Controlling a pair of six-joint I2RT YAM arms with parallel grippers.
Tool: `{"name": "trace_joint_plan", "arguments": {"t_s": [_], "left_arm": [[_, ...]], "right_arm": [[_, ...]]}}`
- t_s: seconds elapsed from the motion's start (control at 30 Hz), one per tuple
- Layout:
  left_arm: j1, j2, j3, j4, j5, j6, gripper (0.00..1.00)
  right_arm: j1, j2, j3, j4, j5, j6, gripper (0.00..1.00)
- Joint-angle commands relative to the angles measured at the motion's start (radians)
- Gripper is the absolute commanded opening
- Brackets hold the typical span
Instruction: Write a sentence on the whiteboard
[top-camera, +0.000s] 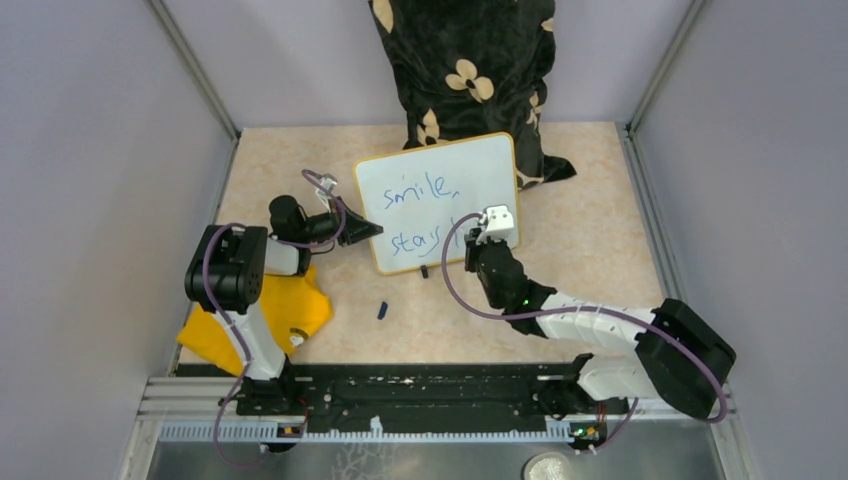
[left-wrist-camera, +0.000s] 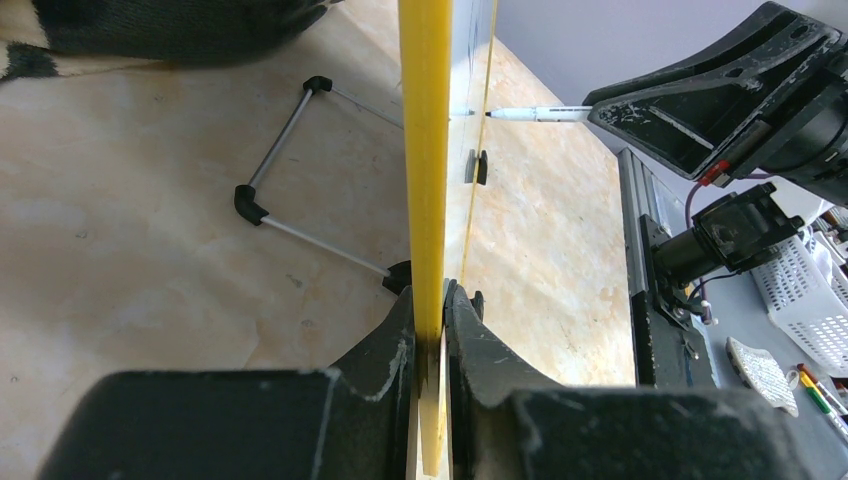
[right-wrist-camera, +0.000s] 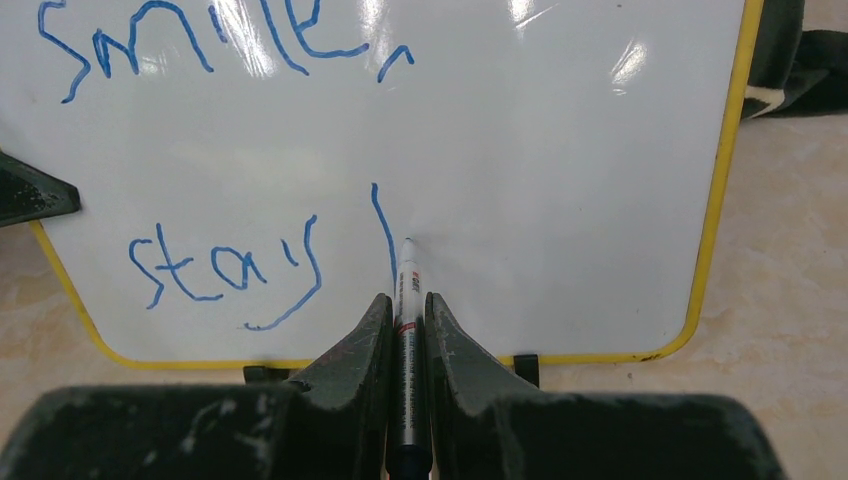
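Observation:
The whiteboard (top-camera: 440, 185) stands propped upright near the back of the table; its yellow rim (left-wrist-camera: 425, 150) runs edge-on through the left wrist view. My left gripper (left-wrist-camera: 430, 310) is shut on that rim at the board's lower left edge (top-camera: 362, 232). The sentence (right-wrist-camera: 225, 270) reads "smile," on top and "stay" below, in blue, followed by one vertical stroke (right-wrist-camera: 382, 225). My right gripper (right-wrist-camera: 405, 305) is shut on a marker (right-wrist-camera: 408, 290) whose tip is just off the board (right-wrist-camera: 560, 200), right of that stroke. The same marker (left-wrist-camera: 535, 113) also shows in the left wrist view, pointing at the board's face.
A yellow cloth (top-camera: 270, 310) lies by the left arm's base. A small blue cap (top-camera: 382, 310) lies on the table in front of the board. Black flowered fabric (top-camera: 470, 70) hangs behind the board. A wire stand (left-wrist-camera: 290, 150) props the board's back. A white basket (left-wrist-camera: 810, 290) sits off the table.

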Motion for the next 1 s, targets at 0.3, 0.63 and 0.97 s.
{"name": "trace_joint_plan", "arguments": {"t_s": [0.3,0.63,0.97], "left_arm": [[-0.016,0.04,-0.003,-0.076,-0.048,0.071,0.0],[-0.016,0.039,-0.003,-0.077,-0.049,0.071,0.0],[-0.016,0.04,-0.002,-0.077,-0.049,0.07,0.0]], "right_arm": [[-0.013,0.059,0.063,0.029,-0.04,0.019,0.0],[-0.014,0.062,0.057,-0.01,-0.062,0.043,0.0],[-0.02,0.017,0.025,-0.067,0.011,0.05,0.0]]}}
